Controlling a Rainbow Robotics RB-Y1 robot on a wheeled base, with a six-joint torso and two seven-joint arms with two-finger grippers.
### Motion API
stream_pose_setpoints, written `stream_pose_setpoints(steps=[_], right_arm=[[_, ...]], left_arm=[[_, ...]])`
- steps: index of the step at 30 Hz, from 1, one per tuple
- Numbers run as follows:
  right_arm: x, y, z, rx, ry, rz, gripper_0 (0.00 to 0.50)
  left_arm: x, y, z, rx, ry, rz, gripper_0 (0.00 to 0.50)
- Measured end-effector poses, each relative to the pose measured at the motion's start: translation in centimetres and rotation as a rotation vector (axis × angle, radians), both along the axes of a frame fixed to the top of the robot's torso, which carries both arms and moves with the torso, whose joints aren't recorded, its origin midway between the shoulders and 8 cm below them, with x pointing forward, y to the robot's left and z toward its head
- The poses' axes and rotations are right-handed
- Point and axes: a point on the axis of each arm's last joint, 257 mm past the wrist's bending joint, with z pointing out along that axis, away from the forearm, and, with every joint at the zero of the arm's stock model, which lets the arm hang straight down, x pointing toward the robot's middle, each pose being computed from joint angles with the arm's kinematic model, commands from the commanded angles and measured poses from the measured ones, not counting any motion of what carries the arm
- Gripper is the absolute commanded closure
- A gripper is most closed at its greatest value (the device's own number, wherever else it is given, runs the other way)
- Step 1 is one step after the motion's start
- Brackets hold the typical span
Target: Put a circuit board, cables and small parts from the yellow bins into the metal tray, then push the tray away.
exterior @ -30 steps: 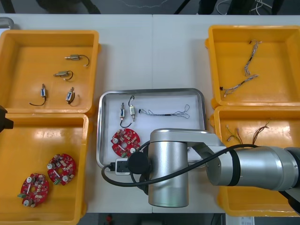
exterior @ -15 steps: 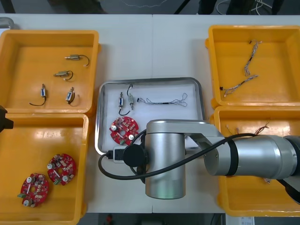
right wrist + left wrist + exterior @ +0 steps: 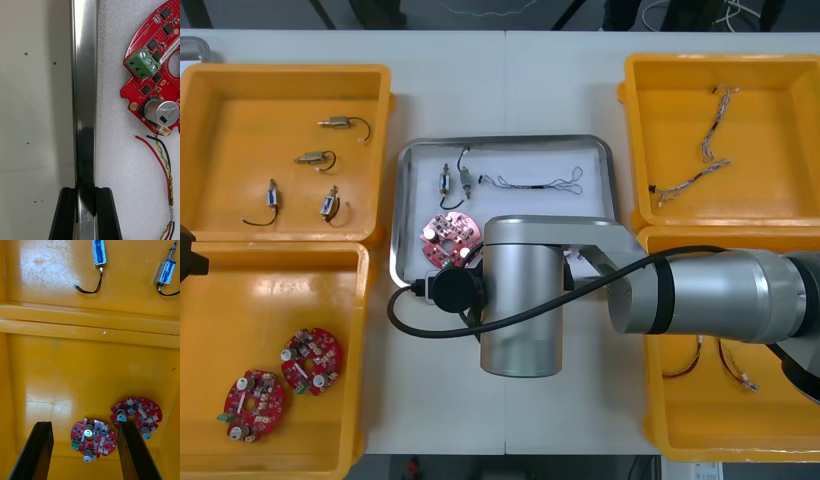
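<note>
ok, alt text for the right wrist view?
The right gripper has its black fingers shut on the rim of the shiny metal tray. On the tray's white floor lie a round red circuit board with a green terminal block and a red and yellow cable; the light table lies outside the rim.

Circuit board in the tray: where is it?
Front view: the circuit board lies in the near-left corner of the metal tray, near the right hand clamping its rim.
</note>
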Motion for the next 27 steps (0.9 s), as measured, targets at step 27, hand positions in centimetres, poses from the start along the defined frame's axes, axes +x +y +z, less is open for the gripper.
stream_pose_setpoints(steps=[27], right_arm=[[8.6, 1.3, 4.9, 0.042, -0.149, -0.03, 0.5]], left_arm=[[0.0, 0.0, 0.0, 0.0, 0.0, 0.0, 0.0]])
